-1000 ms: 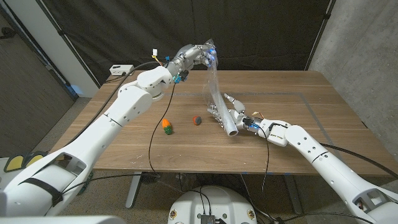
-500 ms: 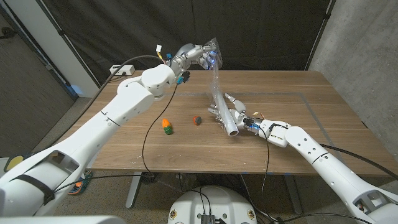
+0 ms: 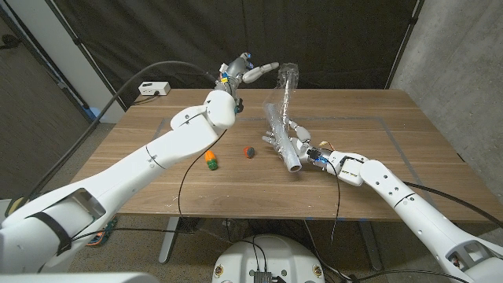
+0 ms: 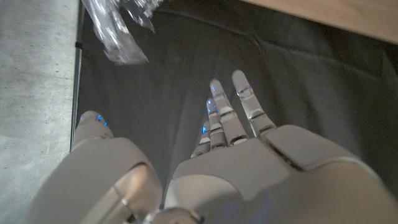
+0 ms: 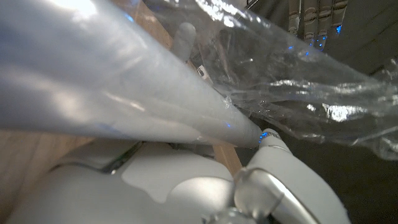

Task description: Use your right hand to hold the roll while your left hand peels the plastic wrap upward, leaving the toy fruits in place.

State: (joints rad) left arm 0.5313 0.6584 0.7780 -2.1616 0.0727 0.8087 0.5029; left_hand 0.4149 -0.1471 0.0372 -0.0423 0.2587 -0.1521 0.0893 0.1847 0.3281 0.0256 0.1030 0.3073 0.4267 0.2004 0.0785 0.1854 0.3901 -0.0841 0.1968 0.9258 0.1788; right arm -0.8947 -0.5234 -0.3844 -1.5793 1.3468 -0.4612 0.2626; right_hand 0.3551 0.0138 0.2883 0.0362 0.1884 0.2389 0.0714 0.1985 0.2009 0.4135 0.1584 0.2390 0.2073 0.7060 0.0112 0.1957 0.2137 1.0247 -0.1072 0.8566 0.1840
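Note:
My right hand (image 3: pixel 305 151) grips the grey roll (image 3: pixel 286 148), which is held at an angle above the wooden table (image 3: pixel 385 134); the roll (image 5: pixel 118 74) fills the right wrist view close up. A crumpled strip of clear plastic wrap (image 3: pixel 284 94) rises from the roll, and its top end hangs free. My left hand (image 3: pixel 253 71) is raised beyond the table's far edge, just left of the wrap's top, fingers spread and holding nothing. In the left wrist view the hand (image 4: pixel 230 124) is open and the wrap (image 4: pixel 115 28) floats apart from it. Two toy fruits, an orange-green one (image 3: pixel 211 159) and a red-green one (image 3: pixel 248 151), lie left of the roll.
A white box (image 3: pixel 153 88) sits at the table's back left corner. A black cable (image 3: pixel 189 185) hangs from my left arm across the table front. A dark curtain (image 3: pixel 338 39) hangs behind the table.
My left hand has let go of the wrap and opened, drawing slightly left. The wrap's top end has swung right and now stands free. My right hand still holds the roll.

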